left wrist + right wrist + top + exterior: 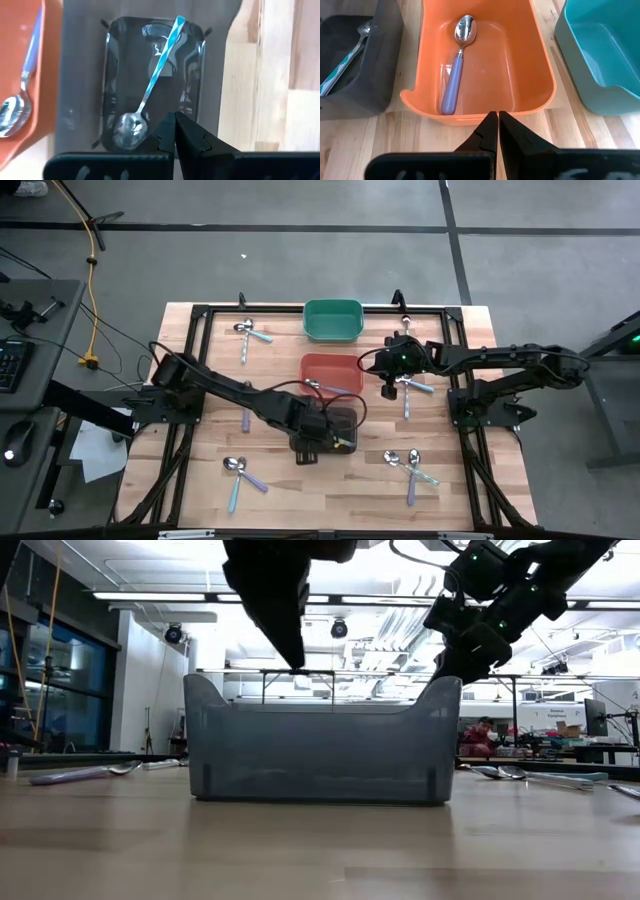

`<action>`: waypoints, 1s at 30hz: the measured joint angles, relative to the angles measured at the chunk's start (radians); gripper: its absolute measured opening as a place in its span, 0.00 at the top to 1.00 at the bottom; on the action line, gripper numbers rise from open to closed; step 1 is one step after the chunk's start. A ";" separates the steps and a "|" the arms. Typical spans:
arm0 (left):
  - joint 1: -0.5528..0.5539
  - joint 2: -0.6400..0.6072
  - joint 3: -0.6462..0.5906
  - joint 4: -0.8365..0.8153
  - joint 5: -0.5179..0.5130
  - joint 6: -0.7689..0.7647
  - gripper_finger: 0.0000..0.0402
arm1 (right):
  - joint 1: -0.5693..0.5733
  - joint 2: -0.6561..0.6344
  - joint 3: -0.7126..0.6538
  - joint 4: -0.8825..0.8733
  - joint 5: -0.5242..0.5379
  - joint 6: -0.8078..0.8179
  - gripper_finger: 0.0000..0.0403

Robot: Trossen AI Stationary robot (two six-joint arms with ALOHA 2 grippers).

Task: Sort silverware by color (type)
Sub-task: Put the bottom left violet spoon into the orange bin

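Note:
A black bin (345, 415) stands at the table's middle and holds one spoon with a blue-striped handle (150, 90), lying flat on the bin's floor. My left gripper (175, 120) is shut and empty, above this bin's near end (322, 442). A red-orange bin (540, 75) behind it holds one lavender-handled spoon (455, 75). My right gripper (497, 120) is shut and empty, above the table just right of the red-orange bin (387, 388). Neither gripper touches anything.
A green bin (332, 320) stands at the far middle. Loose spoons lie on the table: two at the far left (250, 333), one handle left of the black bin (246, 420), two near left (240, 472), two near right (413, 465), some by my right gripper (414, 388).

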 joint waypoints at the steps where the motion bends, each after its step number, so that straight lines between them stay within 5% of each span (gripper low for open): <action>1: 0.000 -0.005 0.000 -0.005 -0.001 0.008 1.00 | 0.000 0.000 0.000 0.000 0.000 0.000 1.00; 9: 0.015 -0.015 -0.002 -0.028 -0.017 0.081 1.00 | 0.000 0.000 0.000 0.000 0.000 0.000 1.00; 16: 0.055 -0.059 -0.151 0.234 0.074 0.128 1.00 | 0.000 0.000 0.000 0.009 0.000 -0.009 1.00; 30: 0.223 -0.399 -0.417 0.318 0.090 0.204 1.00 | -0.062 0.000 0.091 -0.044 -0.094 -0.055 1.00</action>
